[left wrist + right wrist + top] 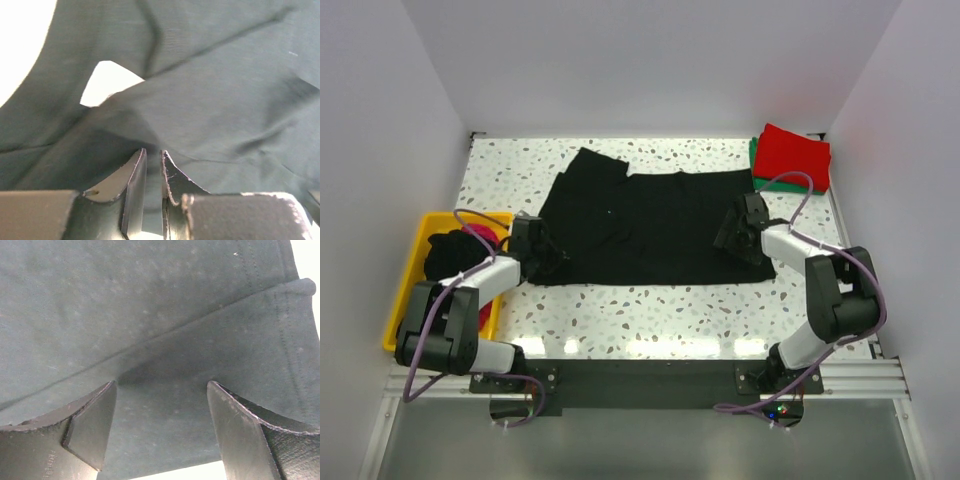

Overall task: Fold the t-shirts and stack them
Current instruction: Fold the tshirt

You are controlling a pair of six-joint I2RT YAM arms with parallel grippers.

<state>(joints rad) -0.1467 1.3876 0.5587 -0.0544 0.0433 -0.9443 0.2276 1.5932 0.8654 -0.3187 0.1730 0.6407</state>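
- two grippers sit at opposite ends of the black t-shirt [650,225], which lies spread across the middle of the table [670,310]. the left gripper [152,152] is clenched almost fully together but holds nothing, just over the cloth near the shirt's left edge. the right gripper [161,384] is spread wide, holding nothing, just over the stitched right edge.
- uneven hold is the main risk: if the left grips and lifts while the right has no cloth, the shirt would likely drag and twist rather than fold square.
- the left pinch is empty, with no cloth between the fingers. it may slip out under a pull, or it may have caught one layer and leave the other behind.
- the right jaws could close on the table and catch nothing, or bunch the edge.
- cloth near the left gripper is rumpled, with a gap showing bright table through it. folding over that would likely set a crease.
- the red t-shirt [792,152] lies folded on the green t-shirt [756,165] at the far right corner, near the right arm. a wide swing could knock that stack askew.
- the pink t-shirt [480,235] lies in the yellow bin [405,285] close by the left arm, so a careless sweep could snag it.
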